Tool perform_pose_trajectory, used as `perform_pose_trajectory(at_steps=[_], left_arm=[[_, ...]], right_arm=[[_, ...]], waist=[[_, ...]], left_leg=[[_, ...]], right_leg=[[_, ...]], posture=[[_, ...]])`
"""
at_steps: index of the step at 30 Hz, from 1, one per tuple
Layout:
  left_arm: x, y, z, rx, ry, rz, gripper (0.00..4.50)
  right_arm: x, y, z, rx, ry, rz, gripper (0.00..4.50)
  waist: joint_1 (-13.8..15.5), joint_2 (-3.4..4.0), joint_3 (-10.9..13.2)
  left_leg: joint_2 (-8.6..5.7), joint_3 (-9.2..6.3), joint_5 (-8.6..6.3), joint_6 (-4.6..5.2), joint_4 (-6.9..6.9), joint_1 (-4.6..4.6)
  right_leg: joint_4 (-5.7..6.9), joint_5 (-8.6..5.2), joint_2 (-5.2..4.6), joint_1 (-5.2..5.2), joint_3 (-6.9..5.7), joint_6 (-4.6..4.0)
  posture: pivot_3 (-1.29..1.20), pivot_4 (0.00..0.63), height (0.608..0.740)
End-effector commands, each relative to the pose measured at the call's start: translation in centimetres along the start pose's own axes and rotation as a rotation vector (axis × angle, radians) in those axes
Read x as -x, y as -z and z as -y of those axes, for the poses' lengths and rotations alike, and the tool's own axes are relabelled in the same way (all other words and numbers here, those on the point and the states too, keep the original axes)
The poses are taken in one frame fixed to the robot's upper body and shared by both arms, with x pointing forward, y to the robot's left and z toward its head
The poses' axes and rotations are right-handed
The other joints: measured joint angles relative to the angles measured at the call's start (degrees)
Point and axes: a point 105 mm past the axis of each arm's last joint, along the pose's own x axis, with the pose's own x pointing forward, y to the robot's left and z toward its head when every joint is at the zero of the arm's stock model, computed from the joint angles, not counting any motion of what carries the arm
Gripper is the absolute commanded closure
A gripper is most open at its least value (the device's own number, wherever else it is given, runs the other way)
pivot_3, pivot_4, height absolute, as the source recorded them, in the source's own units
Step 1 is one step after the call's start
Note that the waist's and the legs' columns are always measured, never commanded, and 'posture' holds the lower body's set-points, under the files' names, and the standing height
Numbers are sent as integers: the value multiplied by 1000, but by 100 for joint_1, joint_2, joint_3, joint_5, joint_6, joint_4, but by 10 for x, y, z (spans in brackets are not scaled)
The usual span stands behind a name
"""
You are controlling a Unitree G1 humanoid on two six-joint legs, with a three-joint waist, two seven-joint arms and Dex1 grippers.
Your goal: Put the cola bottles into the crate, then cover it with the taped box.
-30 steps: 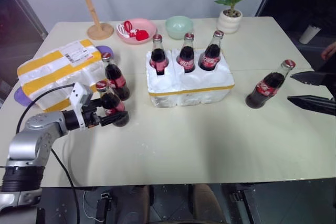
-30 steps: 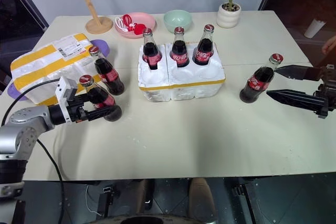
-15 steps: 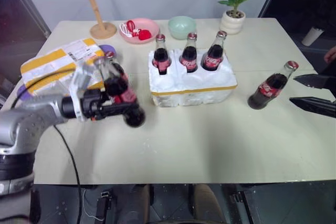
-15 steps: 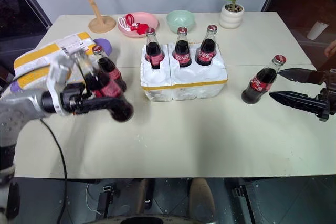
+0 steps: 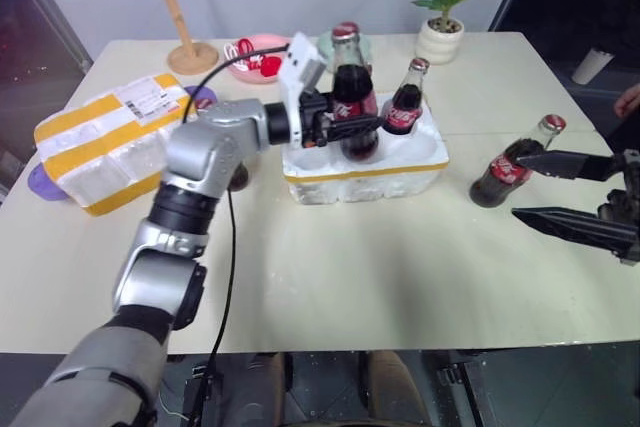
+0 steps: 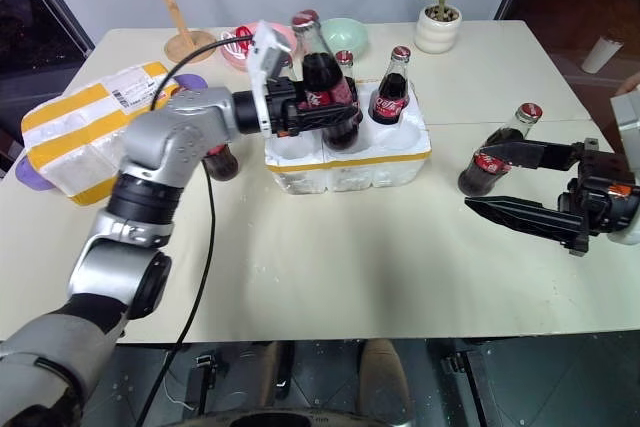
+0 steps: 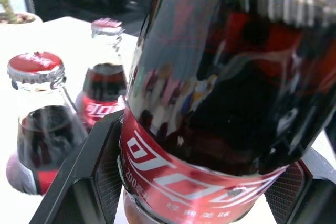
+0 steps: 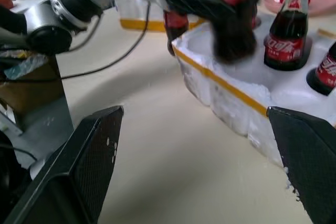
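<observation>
The taped box [image 5: 112, 145] lies at the table's left edge. The crate [image 5: 365, 160] sits mid-table (bottles stand in its back wells). Above it, the left gripper [image 5: 352, 125] pinches a cola bottle [image 5: 352, 87]. The right gripper [image 5: 535, 187] is spread beside another bottle [image 5: 512, 163].

We see the crate [image 5: 365, 162] in the middle of the table [image 5: 380, 267]. The taped box [image 5: 105, 142] lies left of the crate. One bottle [image 5: 512, 162] stands right of it. Bottles [image 5: 404, 97] stand in it. A plant [image 5: 440, 7] sits behind it.
</observation>
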Motion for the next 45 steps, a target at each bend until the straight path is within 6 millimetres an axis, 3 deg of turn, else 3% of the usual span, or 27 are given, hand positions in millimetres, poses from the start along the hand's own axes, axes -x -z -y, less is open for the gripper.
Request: perform_pose_trajectory(at_steps=[1, 8, 10, 12, 16, 19, 23, 26, 28, 32, 34, 36, 39, 45], left_arm=[[-16, -19, 2, -172, 12, 1, 1649], [-33, 21, 16, -232, 107, -169, 1649], [-32, 29, 16, -208, 107, -190, 616], [-29, 36, 15, -194, 110, -212, 23], [-22, 38, 9, -164, 73, -225, 23], [-13, 25, 4, -142, 35, -185, 23], [23, -11, 10, -139, 6, -66, 23], [74, -25, 20, -151, -46, -28, 23], [123, -20, 26, -139, -147, -53, 23], [179, -1, 28, -62, -353, -129, 23], [220, 18, 12, -14, -584, -199, 23], [243, 27, -9, -24, -764, -210, 23], [244, 31, -24, -45, -833, -191, 23], [207, 47, -47, -32, -745, -163, 23]], right_arm=[[-3, -5, -5, 22, 3, 31, 0], [-10, -6, -1, 31, 6, 46, 0], [-13, -6, 1, 34, 4, 44, 0], [-15, -5, 2, 34, -2, 42, 0], [-21, -2, 3, 33, -19, 47, 0], [-29, 0, 2, 35, -37, 48, 0], [-35, 3, -1, 29, -60, 54, 0], [-37, 6, -4, 25, -76, 56, 0], [-36, 7, -3, 25, -83, 52, 0], [-31, 7, 0, 29, -83, 42, 0], [-28, 4, 3, 34, -81, 40, 0], [-24, -1, 7, 35, -81, 52, 0], [-23, -3, 11, 35, -84, 58, 0], [-24, -8, 12, 39, -95, 84, 0]], waist=[[4, -2, 1], [-1, -2, 3], [3, -2, 3], [9, -2, 3], [1, -2, 3], [-7, -3, 3], [-40, -2, 3], [-83, 1, 2], [-99, 5, 0], [-26, 1, 1], [27, -8, 3], [47, -13, 1], [118, -17, 1], [122, -22, -1]], left_leg=[[0, 0, 0, 1, 0, -2], [-1, 0, -2, 4, -4, -3], [-1, 0, -2, 4, -2, -4], [-1, -1, -2, 4, -2, -4], [-1, -1, -2, 4, -2, -3], [-1, -1, -2, 4, -1, -3], [0, -2, -2, 4, -3, -3], [3, -2, -2, 4, -9, -1], [6, -2, -2, 5, -10, 5], [8, -2, -3, 6, -1, 7], [6, -4, -3, 6, 10, 8], [6, -4, -3, 5, 11, 11], [6, -4, -1, 2, 13, 12], [4, -2, -1, 1, 10, 7]], right_leg=[[-1, 0, 0, -1, 0, 0], [0, 0, 0, -6, 0, 1], [-1, 0, -1, -5, 0, 2], [-1, 0, -1, -4, 0, 3], [0, 1, -1, -4, 0, 4], [1, 1, -1, -4, 0, 5], [6, 1, 0, -9, 0, 5], [21, 1, 1, -20, 2, 4], [30, 0, 4, -19, 2, 3], [28, 0, 5, -12, 3, 2], [19, 0, 5, 5, 0, 1], [7, -5, 5, 15, 0, -10], [1, -5, 5, 17, -1, -32], [-8, 6, 4, 15, -1, -16]], posture=[[0, 150, 739], [0, 150, 739], [0, 150, 739], [0, 150, 739], [0, 150, 739], [0, 150, 739], [0, 150, 739], [0, 150, 739], [0, 150, 739], [0, 150, 739], [0, 150, 739], [0, 150, 739], [0, 150, 739], [0, 150, 739]])
